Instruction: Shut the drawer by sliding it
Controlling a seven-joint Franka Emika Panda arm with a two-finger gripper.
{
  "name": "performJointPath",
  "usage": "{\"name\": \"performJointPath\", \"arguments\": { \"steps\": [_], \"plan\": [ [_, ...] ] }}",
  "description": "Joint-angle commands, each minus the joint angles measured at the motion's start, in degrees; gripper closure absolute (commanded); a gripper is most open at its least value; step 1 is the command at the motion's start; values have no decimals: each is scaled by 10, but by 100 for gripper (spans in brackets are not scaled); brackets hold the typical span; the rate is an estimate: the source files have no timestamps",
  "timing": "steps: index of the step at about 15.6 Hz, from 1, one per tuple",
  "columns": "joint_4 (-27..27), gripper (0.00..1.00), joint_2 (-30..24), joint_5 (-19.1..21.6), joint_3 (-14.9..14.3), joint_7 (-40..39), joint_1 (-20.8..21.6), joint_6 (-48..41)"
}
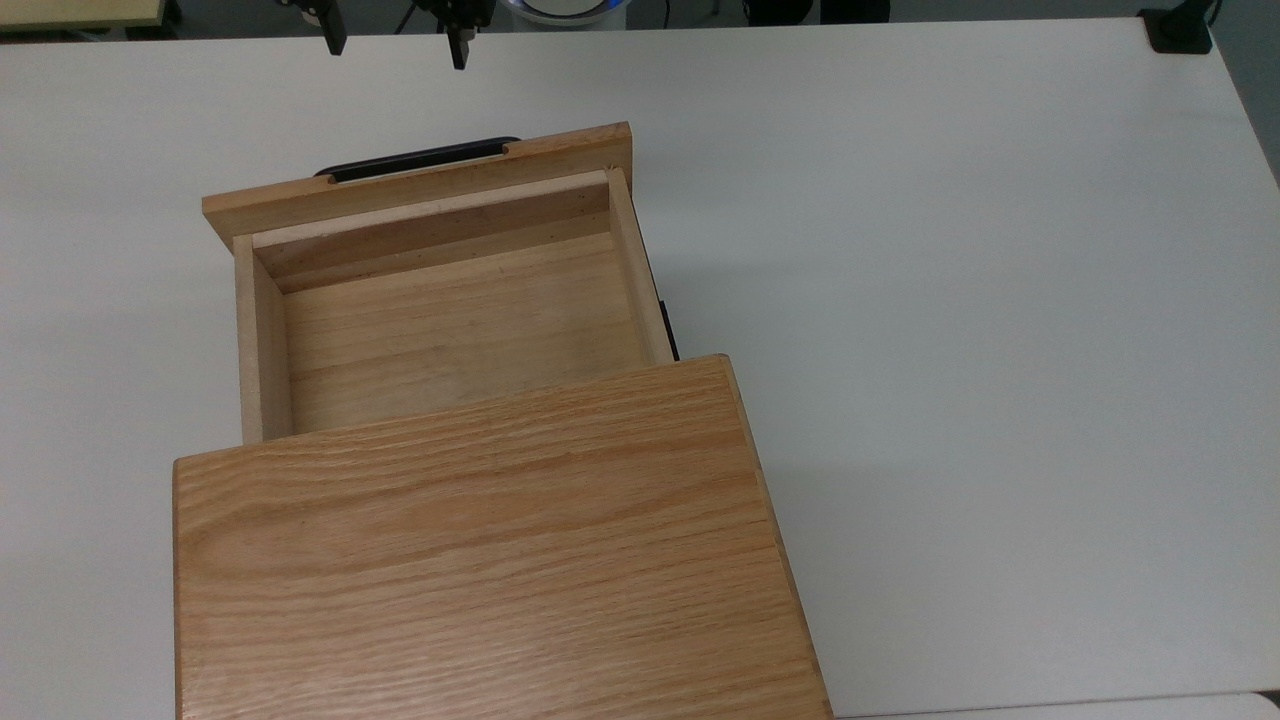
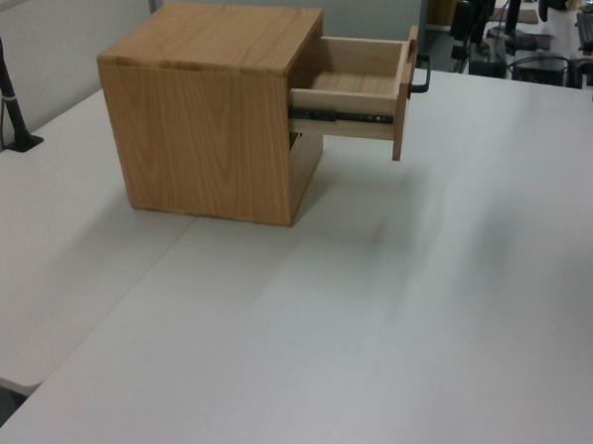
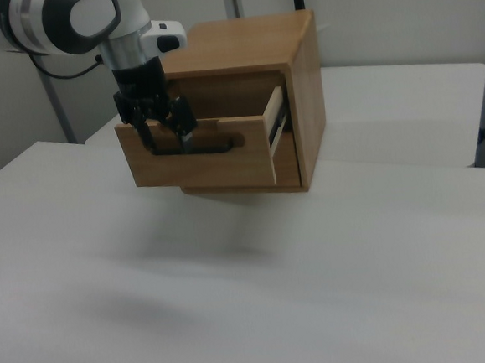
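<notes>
The oak drawer (image 1: 450, 320) stands pulled far out of its cabinet (image 1: 480, 540), toward the top view's upper edge, and it is empty inside. Its black bar handle (image 1: 420, 158) runs along the front panel. My gripper (image 1: 397, 42) hangs open beyond the handle, apart from it, its two dark fingers (image 1: 335, 35) spread wide. In the right view the gripper (image 3: 164, 129) is in front of the drawer front (image 3: 198, 155) and the handle (image 3: 202, 147), holding nothing. The left view has the drawer (image 2: 353, 86) sticking out to the right of the cabinet (image 2: 202, 128), with a metal slide rail along its side.
The cabinet rests on a white table (image 1: 950, 300) with wide bare surface to the top view's right. A black clamp (image 1: 1180, 30) sits at the far right corner. In the left view a black post (image 2: 10, 98) stands at the left edge, and a seam runs between two tabletops.
</notes>
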Motion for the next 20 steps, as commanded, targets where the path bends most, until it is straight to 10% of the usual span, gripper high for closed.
{"name": "performJointPath", "arguments": {
  "steps": [1, 20],
  "plan": [
    [1, 0, -1, -6, -11, -13, 11, 0],
    [1, 0, -3, -5, -11, -33, 6, 0]
  ]
}}
